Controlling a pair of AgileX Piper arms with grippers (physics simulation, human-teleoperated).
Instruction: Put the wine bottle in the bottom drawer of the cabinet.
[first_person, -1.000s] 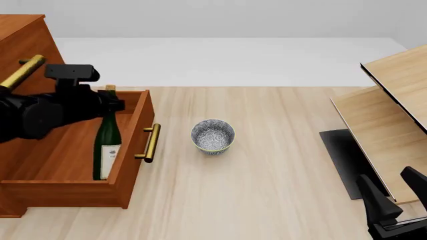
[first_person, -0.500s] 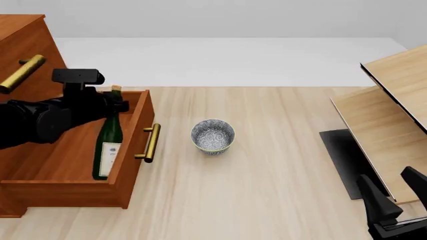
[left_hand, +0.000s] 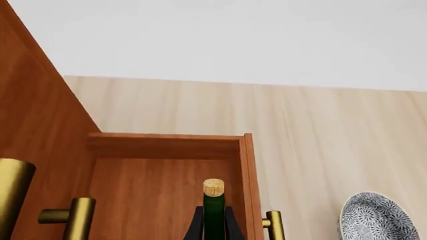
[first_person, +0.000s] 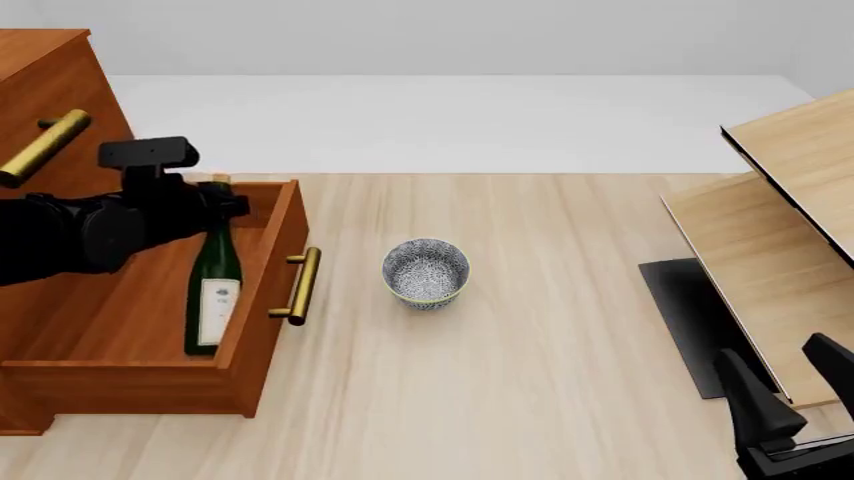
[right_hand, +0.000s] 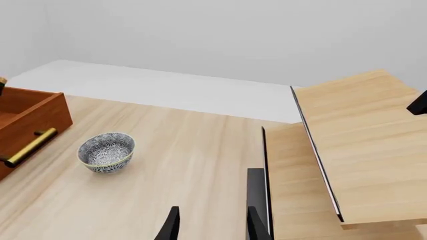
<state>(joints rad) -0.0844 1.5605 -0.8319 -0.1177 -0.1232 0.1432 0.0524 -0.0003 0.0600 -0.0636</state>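
The wine bottle (first_person: 214, 285), dark green with a tan cork and a white label, stands tilted inside the open bottom drawer (first_person: 271, 275) of the reddish-brown cabinet (first_person: 40, 90). Its base is on the drawer floor near the front panel. My left gripper (first_person: 222, 206) is shut on the bottle's neck just under the cork. In the left wrist view the cork and neck (left_hand: 213, 200) rise between the two black fingers (left_hand: 197, 226). My right gripper (first_person: 790, 400) is open and empty at the table's near right corner, far from the drawer; it also shows in the right wrist view (right_hand: 212, 227).
A small speckled grey bowl (first_person: 426, 270) sits on the table just right of the drawer's brass handle (first_person: 304, 285). A pale wood slanted structure (first_person: 787, 230) with a dark slab (first_person: 683, 320) stands at the right. An upper drawer's brass handle (first_person: 43, 145) juts out above my left arm.
My left gripper, with the bottle's neck in it, swung slightly right and then back left. The bottle stays in the drawer. The right arm has not moved.
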